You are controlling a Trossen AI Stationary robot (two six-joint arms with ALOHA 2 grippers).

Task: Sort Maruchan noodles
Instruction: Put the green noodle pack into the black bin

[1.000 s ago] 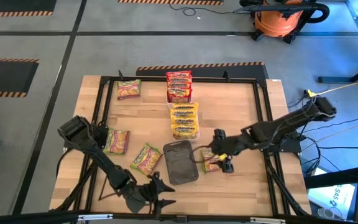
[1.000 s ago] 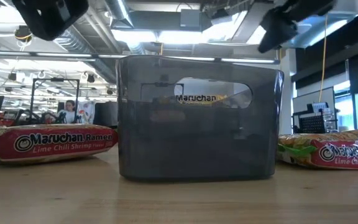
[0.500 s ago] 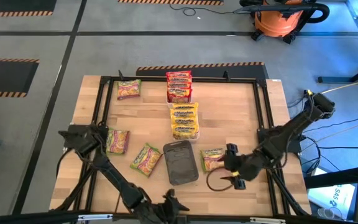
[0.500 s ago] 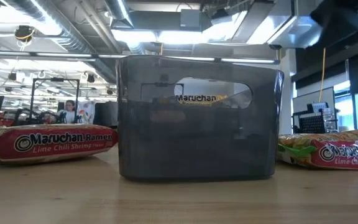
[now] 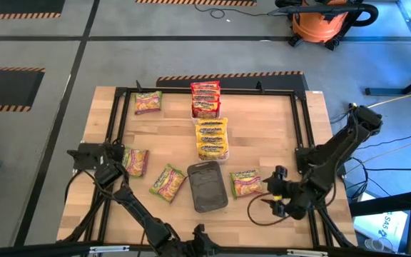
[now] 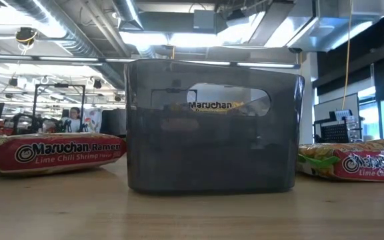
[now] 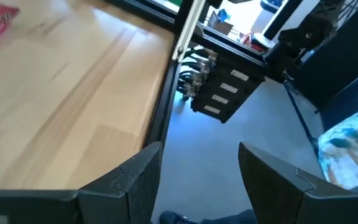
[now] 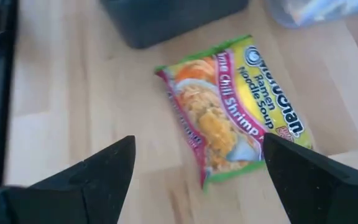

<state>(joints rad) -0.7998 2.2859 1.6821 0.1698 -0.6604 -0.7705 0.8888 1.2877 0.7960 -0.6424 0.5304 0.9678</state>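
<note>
Several Maruchan noodle packets lie flat on the wooden table. Red ones (image 5: 205, 99) fill a clear tray, and yellow ones (image 5: 212, 138) fill a second tray nearer to me. Green-and-pink packets lie loose at the far left (image 5: 148, 102), at the left (image 5: 135, 162), beside the dark tray (image 5: 168, 181) and to its right (image 5: 245, 183). My right gripper (image 5: 274, 194) stands open just right of that last packet (image 8: 229, 109) and touches nothing. My left gripper (image 7: 197, 180) is open and empty at the table's near edge (image 5: 195, 235).
A dark, empty tray (image 5: 207, 186) sits near the table's middle front and fills the low view (image 6: 212, 127), with one packet on each side of it (image 6: 52, 153) (image 6: 349, 160). A black frame (image 5: 302, 128) runs around the tabletop. My right arm's own cable (image 5: 257, 214) hangs in a loop by its gripper.
My right gripper has drawn back from above the green-and-pink packet toward the table's near right corner, rolling as it went; the packet stays flat on the table. My left gripper has moved out to the near edge and a little to the right. Both have left the low view.
</note>
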